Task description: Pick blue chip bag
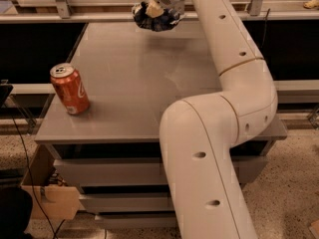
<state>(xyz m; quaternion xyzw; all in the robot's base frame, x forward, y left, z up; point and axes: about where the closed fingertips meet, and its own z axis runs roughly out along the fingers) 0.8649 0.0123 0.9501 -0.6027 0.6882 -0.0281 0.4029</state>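
Observation:
The blue chip bag (pixel 155 19) is a crumpled dark navy foil bag with pale edges, held at the top centre of the camera view. My gripper (pixel 158 10) is shut on the bag and holds it lifted above the far end of the grey table (pixel 144 83). My white arm (pixel 234 83) reaches from the lower right up to the far edge. The bag hangs below the fingers and hides their tips.
A red soda can (pixel 70 88) stands upright near the table's front left corner. A metal rail (pixel 75 14) runs behind the table. A cardboard box (pixel 47 195) sits on the floor at the lower left. Drawers are under the tabletop.

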